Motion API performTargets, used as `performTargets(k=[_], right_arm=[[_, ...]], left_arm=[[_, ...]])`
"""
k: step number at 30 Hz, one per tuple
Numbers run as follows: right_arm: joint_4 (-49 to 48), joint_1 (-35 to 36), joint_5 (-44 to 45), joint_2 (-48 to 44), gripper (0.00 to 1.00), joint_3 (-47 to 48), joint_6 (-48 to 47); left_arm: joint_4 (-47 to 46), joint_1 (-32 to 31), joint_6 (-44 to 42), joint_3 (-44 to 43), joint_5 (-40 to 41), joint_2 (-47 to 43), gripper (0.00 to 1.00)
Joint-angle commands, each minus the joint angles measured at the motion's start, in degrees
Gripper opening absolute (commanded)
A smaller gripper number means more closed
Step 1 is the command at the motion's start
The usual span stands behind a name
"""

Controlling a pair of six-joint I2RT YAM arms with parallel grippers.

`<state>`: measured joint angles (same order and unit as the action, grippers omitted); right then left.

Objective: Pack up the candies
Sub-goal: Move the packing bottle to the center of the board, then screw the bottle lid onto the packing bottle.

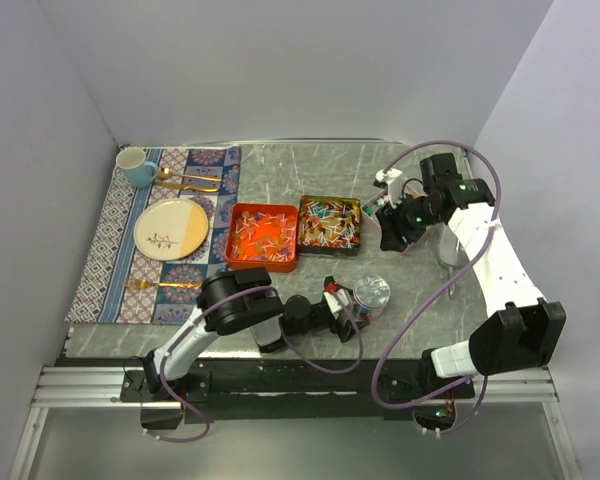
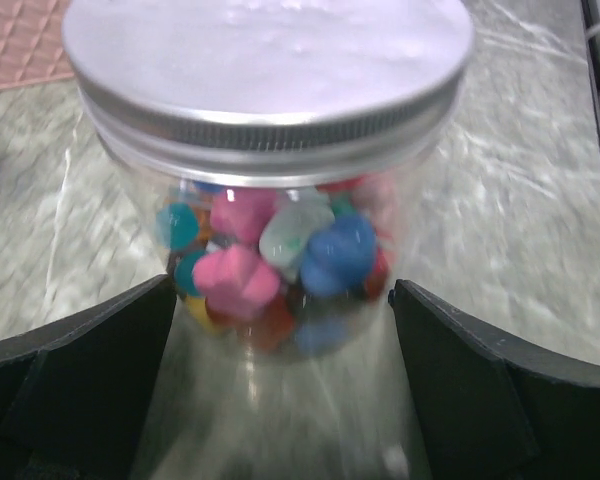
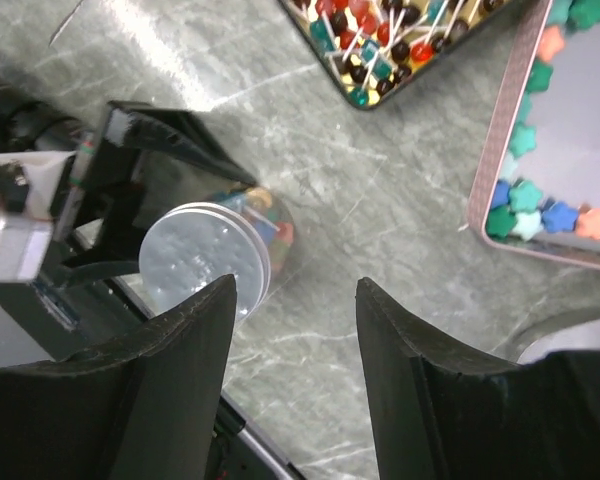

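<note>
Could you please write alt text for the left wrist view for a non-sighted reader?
A clear jar with a silver screw lid, holding pink, blue and pale green candies, stands on a grey marbled table between the left gripper's black fingers.

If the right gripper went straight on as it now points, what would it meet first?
Probably the bare table beside the lidded jar; the right gripper points down there, open. Depth is unclear, so one finger might clip the jar.

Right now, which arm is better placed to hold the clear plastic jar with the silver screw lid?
Left: the left gripper has a finger on each side of the clear silver-lidded jar; the right gripper hangs open, well above it.
</note>
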<state>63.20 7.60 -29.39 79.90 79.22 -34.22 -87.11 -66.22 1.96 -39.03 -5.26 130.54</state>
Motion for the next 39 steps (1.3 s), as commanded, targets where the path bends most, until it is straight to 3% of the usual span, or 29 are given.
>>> performTargets(k=[1,8,11,13,15,17,19,26,34,36,39], right_arm=[[2.2,-1.4,-0.1,-4.0,0.59,-1.6,-0.8],[8.5,-3.3,1.1,-4.5,0.59,-3.7,-6.9],[14.4,-3.6,1.1,-5.6,0.62,-4.9,-19.3],[16.4,-3.7,1.1,-8.5,0.63,-8.3,-32.0],[16.7,-3.7,2.0,-11.2,0.69,-11.4,-43.4],[14.3,-3.6,4.2,-14.2,0.78,-15.2,-47.2],[14.5,-3.1,5.8,-14.9,0.80,-16.9,-53.4],[16.1,-1.4,7.6,-12.9,0.82,-17.1,-64.6],[9.4,7.9,6.3,-3.3,0.82,-15.0,-63.3],[9.0,8.7,6.4,-1.9,0.89,-14.5,-64.3],[7.8,9.8,6.4,-0.9,0.89,-15.1,-65.9]], left_arm=[[-19.5,-0.6,-2.4,0.4,2.6,11.0,0.96],[-19.5,-0.6,-2.4,-4.1,2.0,14.4,0.97],[-19.5,-0.5,-2.4,-4.0,0.8,15.1,0.95],[-19.5,-0.5,-2.7,-3.6,-1.1,15.3,0.82],[-19.4,-0.5,-2.3,-3.6,-1.5,15.4,0.58],[-19.4,-0.5,-2.4,-3.6,-0.7,15.5,0.34],[-19.2,-0.6,-2.4,-3.6,0.4,15.6,0.27],[-18.5,-0.5,-2.4,-3.6,1.2,15.6,0.28],[-16.8,-0.5,-2.4,-3.8,2.4,15.8,0.28],[-16.2,-0.5,-2.4,-4.0,2.5,16.1,0.28],[-15.8,-0.5,-2.4,-4.1,2.4,16.3,0.28]])
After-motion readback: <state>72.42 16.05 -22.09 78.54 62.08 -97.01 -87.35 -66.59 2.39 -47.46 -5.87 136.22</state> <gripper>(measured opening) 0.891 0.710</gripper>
